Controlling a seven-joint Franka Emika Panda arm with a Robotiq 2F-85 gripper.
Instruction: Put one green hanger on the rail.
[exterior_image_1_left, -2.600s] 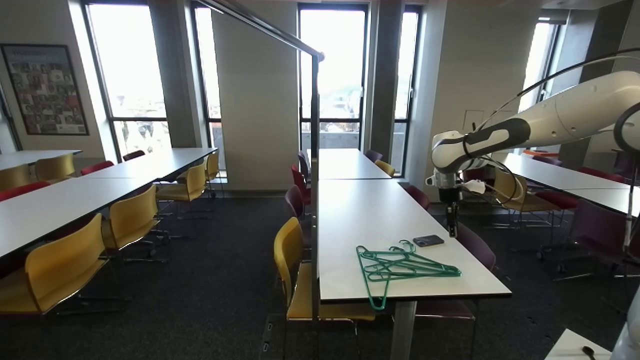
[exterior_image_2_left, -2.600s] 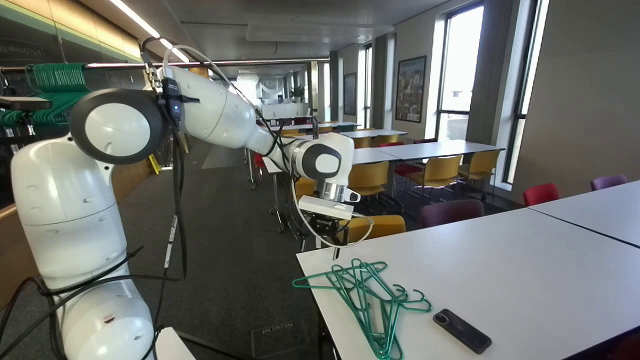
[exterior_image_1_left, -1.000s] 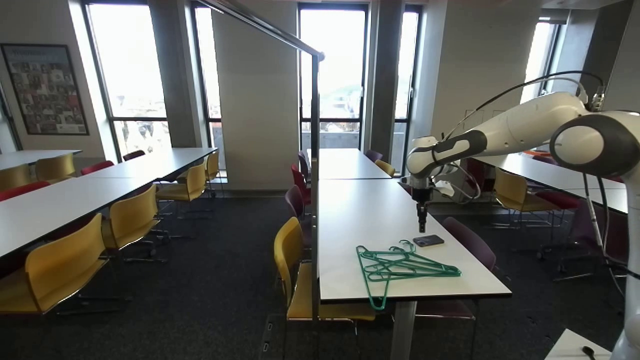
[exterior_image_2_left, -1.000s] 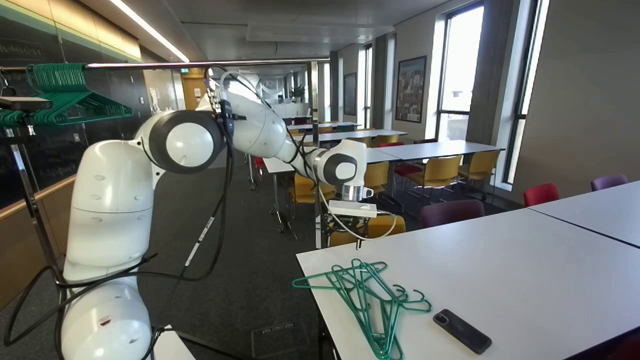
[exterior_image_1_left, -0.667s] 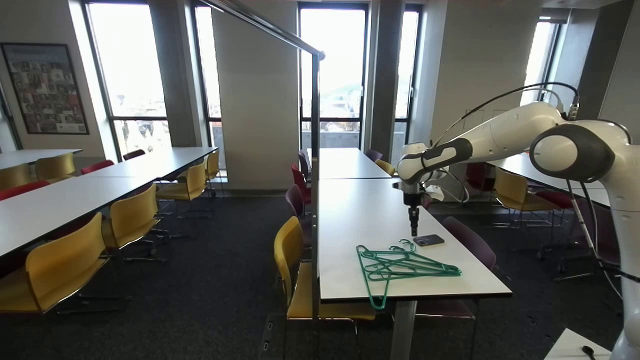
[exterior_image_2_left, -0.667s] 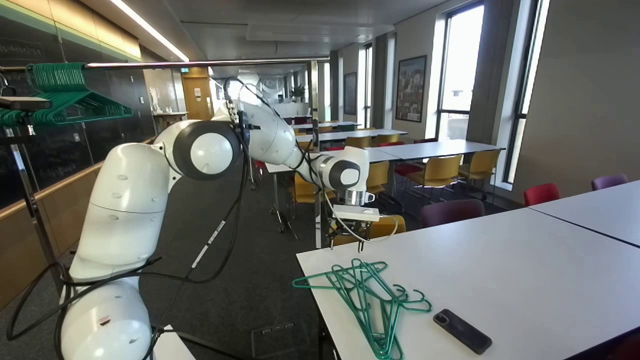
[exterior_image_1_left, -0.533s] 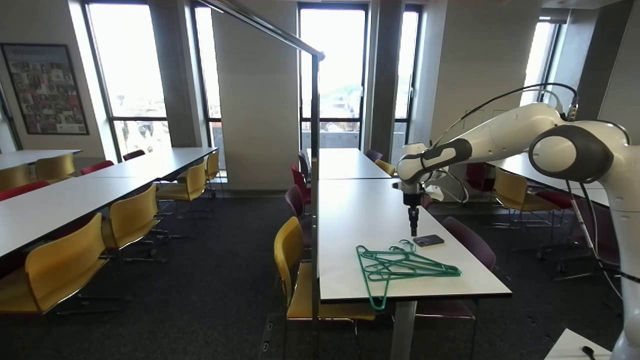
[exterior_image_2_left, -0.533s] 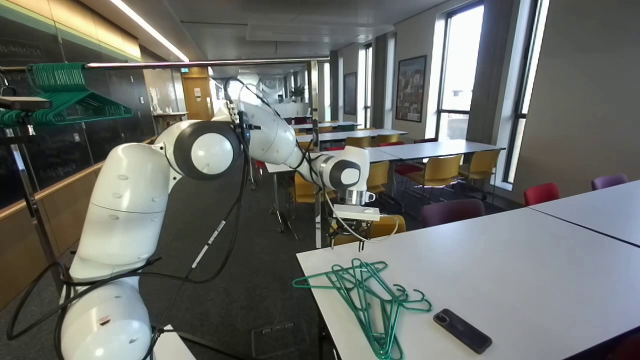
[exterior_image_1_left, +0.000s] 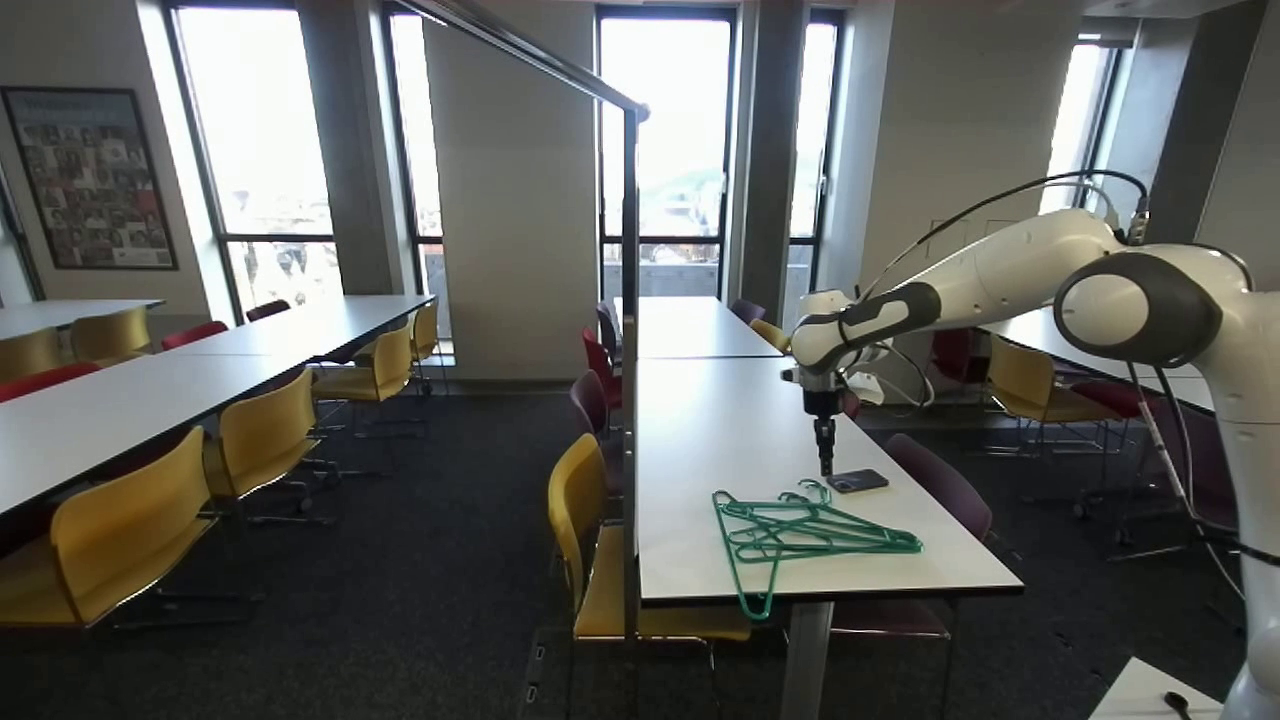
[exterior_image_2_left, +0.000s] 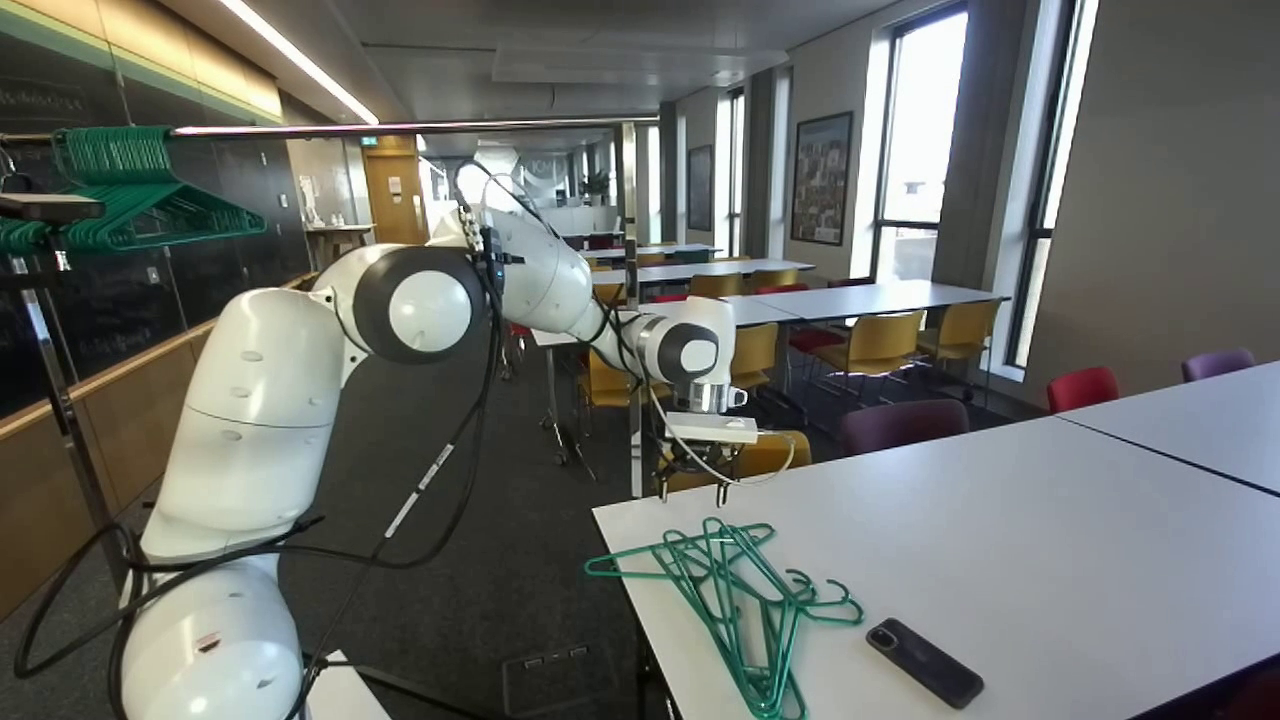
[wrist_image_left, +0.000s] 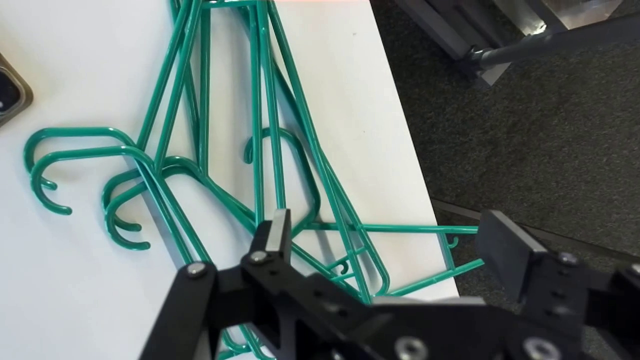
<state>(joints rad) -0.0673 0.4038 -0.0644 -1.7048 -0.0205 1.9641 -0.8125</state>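
Green hangers (wrist_image_left: 257, 150) are heaped on the worktop (exterior_image_2_left: 1000, 540), edge overhung by one; phone (exterior_image_2_left: 925, 662) is placed near them. End effector (exterior_image_2_left: 693, 494) is held above them, jaws apart. Similar hangers (exterior_image_2_left: 120, 172) are hung on the rail (exterior_image_1_left: 530, 56).

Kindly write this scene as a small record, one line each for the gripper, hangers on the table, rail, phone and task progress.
gripper: open, above the loose hangers, nothing held
loose hangers: several, green, tangled on the table, one jutting past its edge
rail: high metal bar carrying many green hung hangers
phone: dark, on the table, near the loose hangers but apart
task progress: none of the loose hangers gripped yet
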